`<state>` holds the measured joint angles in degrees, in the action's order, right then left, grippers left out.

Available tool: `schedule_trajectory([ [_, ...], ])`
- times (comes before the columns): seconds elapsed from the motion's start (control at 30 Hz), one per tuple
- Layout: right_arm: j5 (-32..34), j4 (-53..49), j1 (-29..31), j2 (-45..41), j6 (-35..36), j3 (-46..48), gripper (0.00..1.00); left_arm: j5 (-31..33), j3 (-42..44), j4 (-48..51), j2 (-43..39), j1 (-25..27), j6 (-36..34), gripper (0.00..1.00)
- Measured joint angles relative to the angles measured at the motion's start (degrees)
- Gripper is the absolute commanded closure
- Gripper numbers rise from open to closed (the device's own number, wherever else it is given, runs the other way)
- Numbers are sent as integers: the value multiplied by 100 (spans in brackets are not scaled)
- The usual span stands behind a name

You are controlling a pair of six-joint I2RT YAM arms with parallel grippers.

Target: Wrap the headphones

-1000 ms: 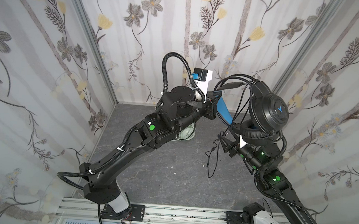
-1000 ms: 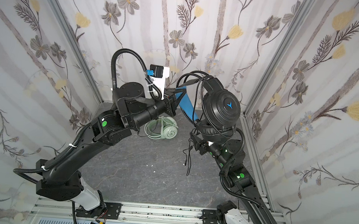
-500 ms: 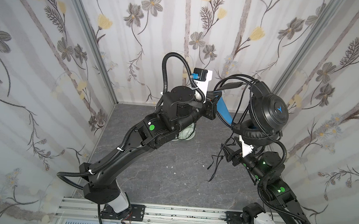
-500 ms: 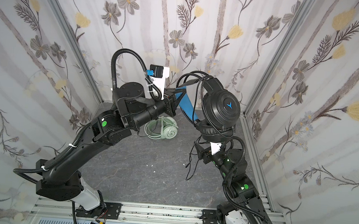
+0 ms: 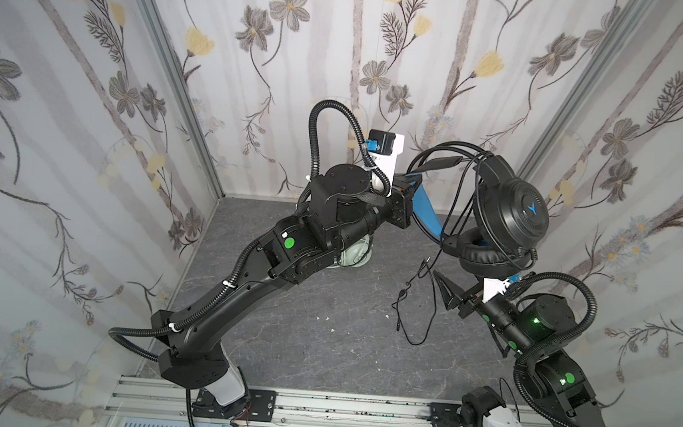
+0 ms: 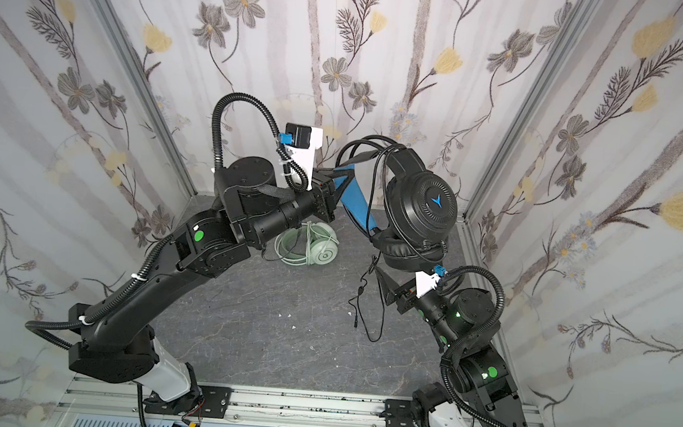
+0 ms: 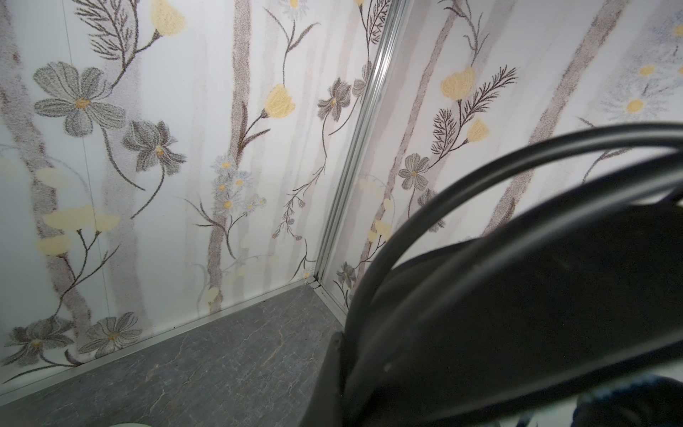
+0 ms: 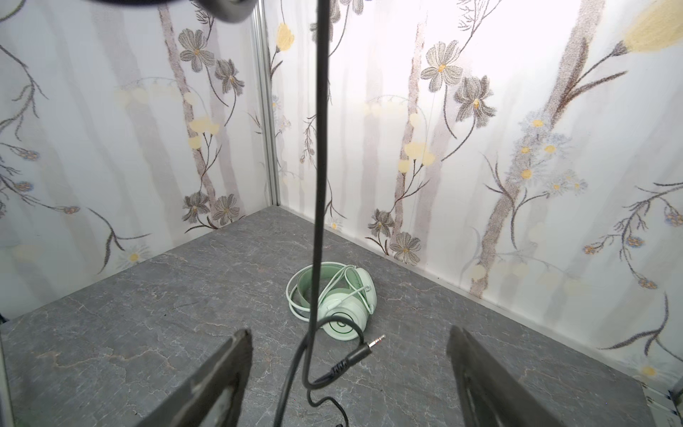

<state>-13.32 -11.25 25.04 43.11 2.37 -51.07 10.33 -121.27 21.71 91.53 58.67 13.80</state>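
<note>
My left gripper is clenched on the black headset at its blue band. My right gripper is released, and the cable hangs between its jaws.

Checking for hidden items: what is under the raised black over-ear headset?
Its loose black cable hangs toward the grey stone-look floor, beside the open right gripper. The black headset is held up clear of the floor.

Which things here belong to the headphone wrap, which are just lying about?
Job:
- black headphones, held up by the left gripper, jaws shut
- their black cable, dangling between the open jaws of the right gripper
- mint-green headphones on the grey floor

Lying about:
- small white specks on the floor
</note>
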Motion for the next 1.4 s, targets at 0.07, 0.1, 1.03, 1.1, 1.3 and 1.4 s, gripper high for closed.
schedule_trajectory([
  [0.07, -142, 116, 0, 157, -74, -72, 17, 2, 0, 2, 2, 0, 0, 100],
  [0.1, -181, 201, 0, 238, -116, -96, 18, 15, 0, 0, 2, 0, 2, 100],
  [1.03, -581, 2378, -94, 1410, -975, 658, 66, 37, -2, 81, 44, 15, 13, 100],
  [1.1, -592, 2522, -164, 1478, -1084, 717, 69, 37, -2, 81, 44, 15, 13, 100],
  [1.3, -710, 2946, -444, 1495, -1436, 1126, 75, 85, 70, 63, -4, 15, 39, 100],
  [1.4, -741, 2992, -444, 1488, -1499, 1231, 71, 155, 118, 35, -17, 15, 92, 100],
])
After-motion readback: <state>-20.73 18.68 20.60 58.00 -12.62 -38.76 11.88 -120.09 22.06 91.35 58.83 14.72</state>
